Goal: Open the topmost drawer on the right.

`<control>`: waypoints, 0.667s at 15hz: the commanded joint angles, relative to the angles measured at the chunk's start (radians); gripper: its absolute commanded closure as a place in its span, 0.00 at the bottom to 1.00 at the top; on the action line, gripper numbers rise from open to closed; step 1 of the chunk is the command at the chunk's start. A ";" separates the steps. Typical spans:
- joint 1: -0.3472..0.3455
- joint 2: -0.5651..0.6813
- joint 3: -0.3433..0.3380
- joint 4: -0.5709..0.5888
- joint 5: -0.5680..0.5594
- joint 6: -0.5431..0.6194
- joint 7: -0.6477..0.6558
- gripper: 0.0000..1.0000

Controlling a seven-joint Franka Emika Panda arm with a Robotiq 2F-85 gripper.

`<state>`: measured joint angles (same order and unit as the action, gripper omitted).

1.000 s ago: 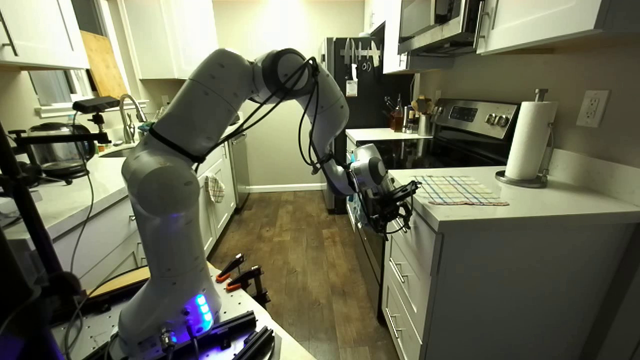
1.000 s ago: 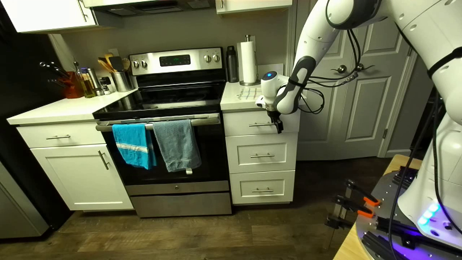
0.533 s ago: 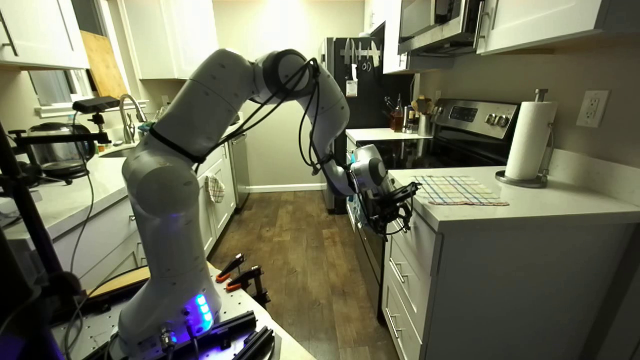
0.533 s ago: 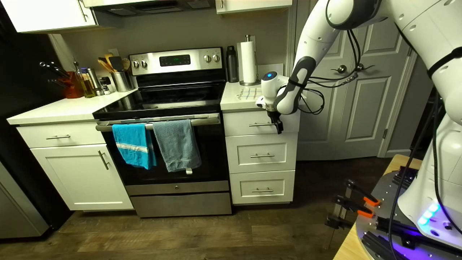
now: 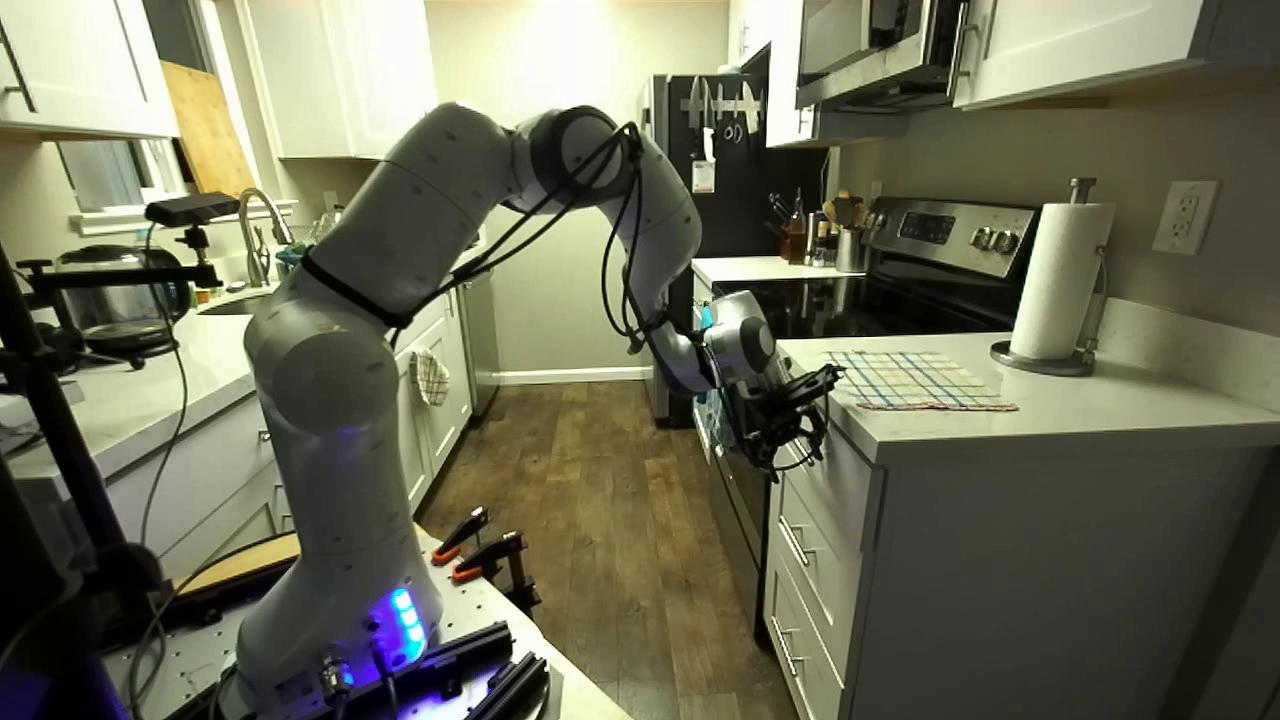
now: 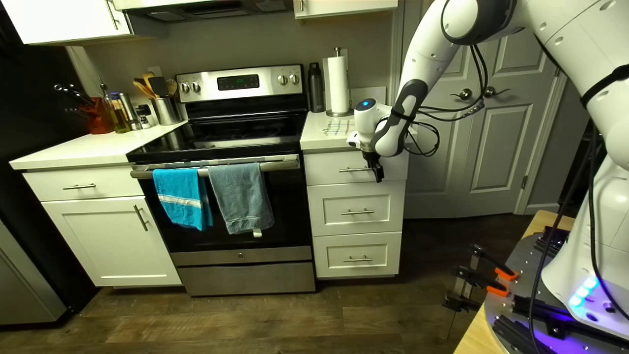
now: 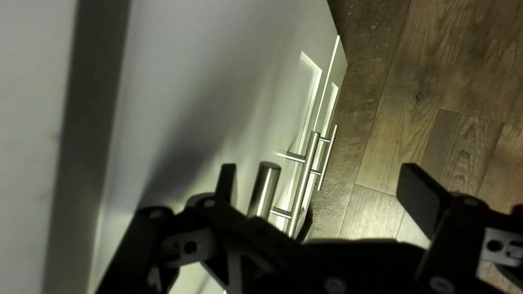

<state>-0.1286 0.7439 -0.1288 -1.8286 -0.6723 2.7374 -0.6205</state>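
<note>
Below the front edge of the table point(image 6: 314, 138): tool point(image 7: 325, 192) spread wide, gripping nothing | handle point(image 7: 264, 190) shows between its fingers point(image 7: 226, 183) in the wrist view, likely lined up for pinch and pull | topmost drawer point(image 6: 325, 163) closed, directly under that edge | handle partly covered by tool; depth and contact cannot be told

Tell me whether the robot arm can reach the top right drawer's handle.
Probably yes: in the wrist view the gripper is open, the handle shows between its fingers, and nothing visible blocks it, though depth is unclear.
</note>
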 commanded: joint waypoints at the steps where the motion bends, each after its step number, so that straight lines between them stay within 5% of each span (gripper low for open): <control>1: -0.021 0.024 0.014 0.022 0.015 0.002 -0.002 0.00; 10: -0.051 0.042 0.053 0.033 0.079 -0.022 -0.033 0.00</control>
<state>-0.1600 0.7762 -0.0970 -1.8070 -0.6240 2.7316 -0.6206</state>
